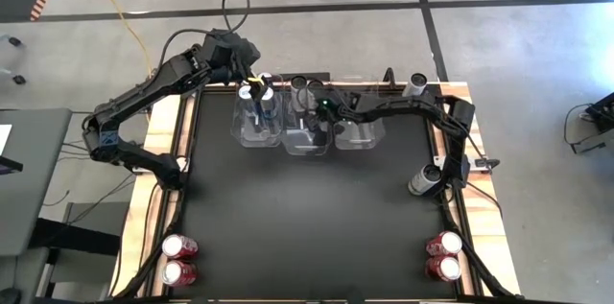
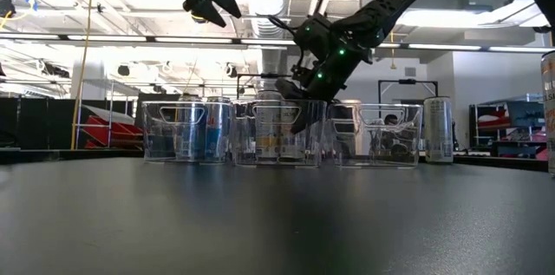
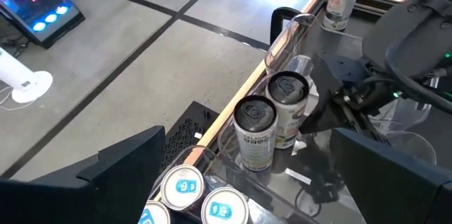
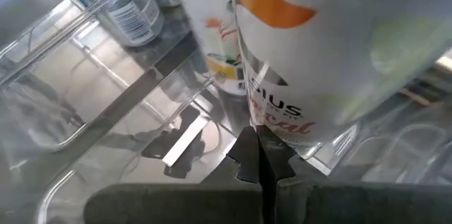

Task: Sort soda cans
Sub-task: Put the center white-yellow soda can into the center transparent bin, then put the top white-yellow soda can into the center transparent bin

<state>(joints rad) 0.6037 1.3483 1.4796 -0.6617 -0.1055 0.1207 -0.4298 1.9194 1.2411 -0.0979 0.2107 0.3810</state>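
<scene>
While left hand (image 1: 257,81) gapes above bins (image 1: 307,127); right hand (image 1: 309,124) shut inside.

Grey concrete floor (image 1: 288,35), black seams

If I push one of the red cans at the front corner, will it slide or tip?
The red cans stand upright, tall and narrow, so a high push would probably tip one. Once down, a round can would likely roll. Its neighbour sits very close, so a nudge may knock it too.
</scene>
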